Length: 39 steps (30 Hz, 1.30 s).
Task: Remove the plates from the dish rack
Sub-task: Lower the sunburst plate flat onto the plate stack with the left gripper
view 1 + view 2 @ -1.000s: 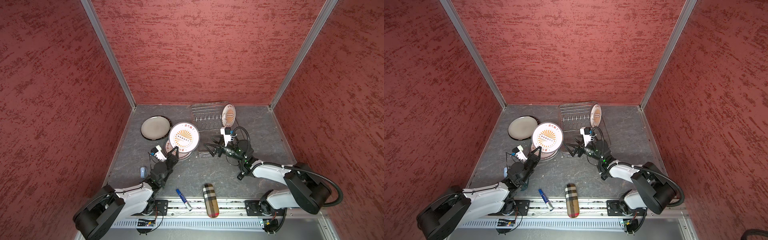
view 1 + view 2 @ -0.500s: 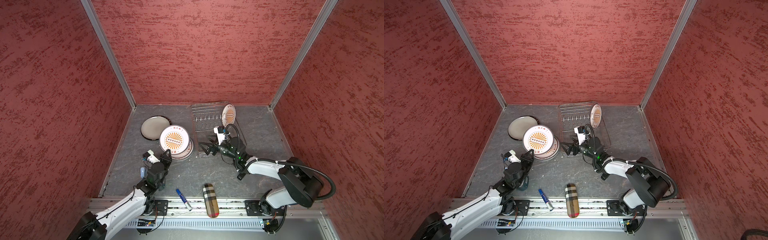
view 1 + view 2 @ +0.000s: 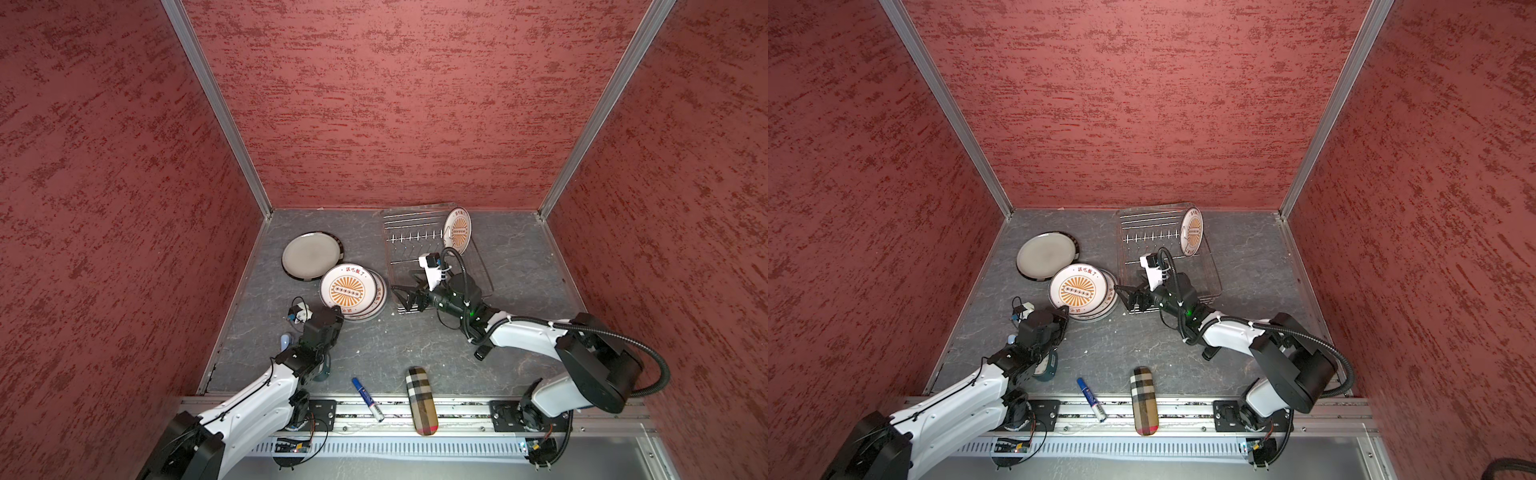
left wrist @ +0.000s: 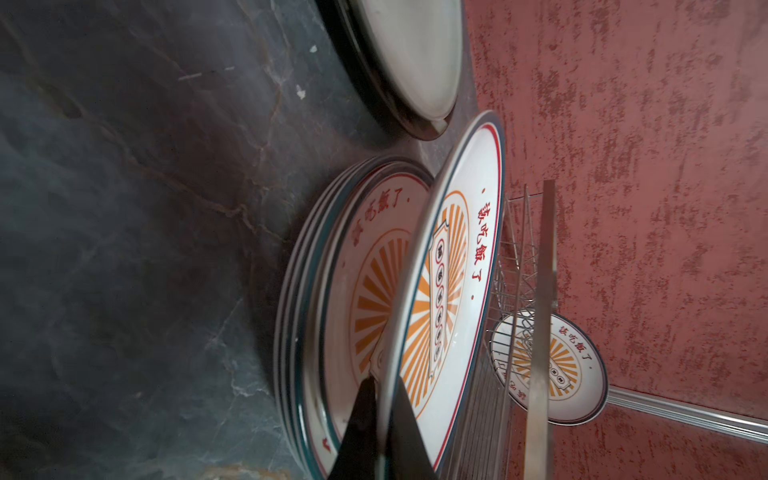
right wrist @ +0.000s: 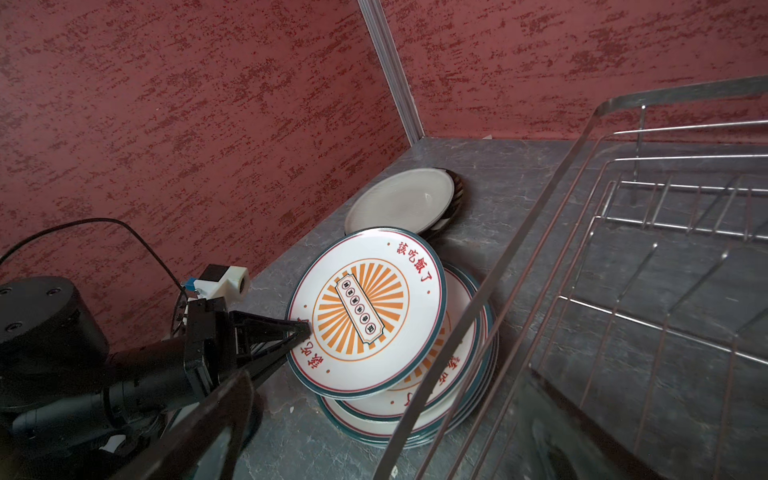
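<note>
My left gripper (image 3: pixel 336 309) (image 4: pixel 384 382) is shut on the near rim of a sunburst plate (image 3: pixel 348 289) (image 5: pixel 365 311). It holds that plate tilted just above a stack of like plates (image 3: pixel 376 307) (image 4: pixel 332 266) lying on the floor. A plain grey-white plate (image 3: pixel 311 254) lies flat behind the stack. One sunburst plate (image 3: pixel 458 230) (image 4: pixel 573 374) stands upright at the right end of the dish rack (image 3: pixel 415 224) (image 5: pixel 665 291). My right gripper (image 3: pixel 401 297) (image 5: pixel 386 449) is open at the rack's near left corner, with the rim wire passing between its fingers.
A blue marker (image 3: pixel 365 392) and a plaid case (image 3: pixel 422 401) lie at the front edge. A teal alarm clock (image 3: pixel 1050 368) sits partly under my left arm. Red walls close in the floor on three sides, and the grey-white plate lies near the left wall.
My left arm has drawn back and lowered the held plate down and leftward onto the stack area. The right gripper has shifted a little left along the rack's near edge, still open.
</note>
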Available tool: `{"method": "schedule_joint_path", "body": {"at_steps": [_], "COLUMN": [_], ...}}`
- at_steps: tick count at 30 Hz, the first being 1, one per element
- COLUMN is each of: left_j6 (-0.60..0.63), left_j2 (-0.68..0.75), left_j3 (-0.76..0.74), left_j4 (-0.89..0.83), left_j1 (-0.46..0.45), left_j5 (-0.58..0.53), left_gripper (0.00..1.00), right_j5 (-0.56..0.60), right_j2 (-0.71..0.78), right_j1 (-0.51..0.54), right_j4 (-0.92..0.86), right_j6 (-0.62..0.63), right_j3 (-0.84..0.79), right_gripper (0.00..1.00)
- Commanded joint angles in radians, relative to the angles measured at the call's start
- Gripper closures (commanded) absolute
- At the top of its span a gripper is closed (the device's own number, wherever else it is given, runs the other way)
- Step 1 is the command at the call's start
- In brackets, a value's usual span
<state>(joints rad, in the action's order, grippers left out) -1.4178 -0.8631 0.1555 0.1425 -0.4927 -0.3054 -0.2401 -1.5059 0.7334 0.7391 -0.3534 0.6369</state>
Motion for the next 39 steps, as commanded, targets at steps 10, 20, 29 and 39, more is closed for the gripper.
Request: {"method": "schedule_joint_path", "body": {"at_steps": [10, 20, 29, 39], "left_j6": [-0.069, -0.082, -0.074, -0.067], "left_j2": [-0.071, -0.021, -0.032, -0.055], "left_j3": [0.065, 0.08, 0.09, 0.133], "left_j4": [-0.003, -0.086, -0.084, -0.141], "left_j1": [0.011, 0.014, 0.013, 0.006], "left_j5": [0.076, 0.122, 0.146, 0.127], "left_gripper": [1.0, 0.68, 0.56, 0.49], "right_j5": [0.049, 0.048, 0.052, 0.059], "right_j2": [0.011, 0.012, 0.03, 0.028], "right_j1": [0.008, 0.009, 0.009, 0.009], "right_j4": [-0.013, -0.009, -0.024, -0.033], "right_j6": [0.037, 0.037, 0.046, 0.054], "right_j3": [0.011, 0.01, 0.01, 0.021], "right_gripper": [0.01, 0.01, 0.01, 0.01]}}
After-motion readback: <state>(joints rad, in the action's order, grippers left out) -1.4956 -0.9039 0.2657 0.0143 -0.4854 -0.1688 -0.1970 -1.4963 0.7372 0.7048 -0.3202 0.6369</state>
